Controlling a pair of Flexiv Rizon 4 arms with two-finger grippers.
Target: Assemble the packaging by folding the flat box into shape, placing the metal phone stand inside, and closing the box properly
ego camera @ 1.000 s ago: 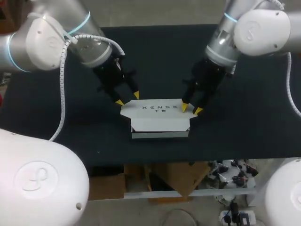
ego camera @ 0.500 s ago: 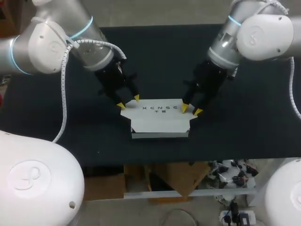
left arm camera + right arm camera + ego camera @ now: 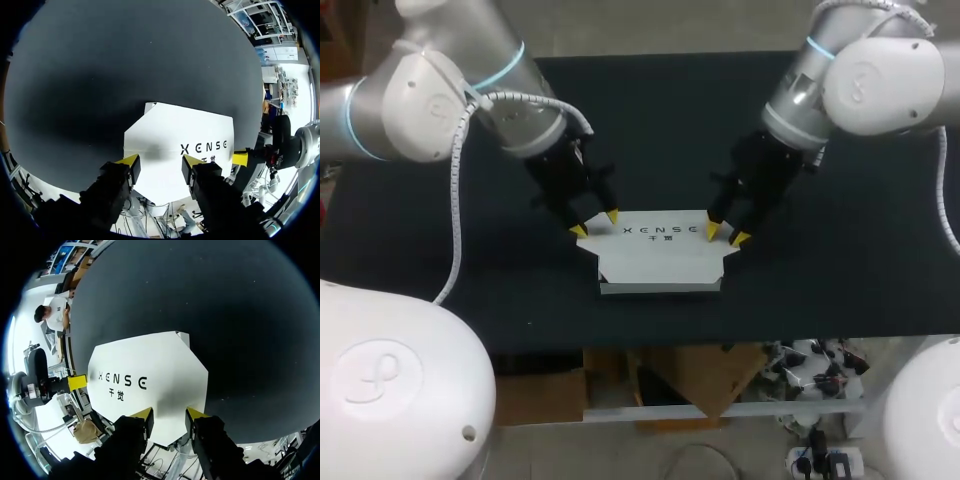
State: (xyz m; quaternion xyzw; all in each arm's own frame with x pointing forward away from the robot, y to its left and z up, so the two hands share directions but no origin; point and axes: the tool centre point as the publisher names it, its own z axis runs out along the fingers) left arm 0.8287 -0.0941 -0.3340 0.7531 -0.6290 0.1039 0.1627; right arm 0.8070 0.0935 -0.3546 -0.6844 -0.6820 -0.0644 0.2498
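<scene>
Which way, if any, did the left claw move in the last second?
Yes. The left gripper shifted slightly toward the white box, which stayed put; its yellow tips now sit at the box's left end.

The white top of the box (image 3: 660, 250) covers its inside, so what lies within cannot be told. In the head view it is unclear whether the yellow tips of the left tool (image 3: 595, 223) and the right tool (image 3: 725, 235) press on that top or hang just above it. The left arm (image 3: 430, 100) and the right arm (image 3: 870, 70) are cut off at the picture's edges, and they hide the far corners of the desk (image 3: 650, 110). In the left wrist view the tool's black fingers hide the box's near edge, and only one yellow fingertip (image 3: 240, 159) of the right tool shows. In the right wrist view the box's near edge is likewise hidden, and only one fingertip (image 3: 77, 382) of the left tool shows.
</scene>
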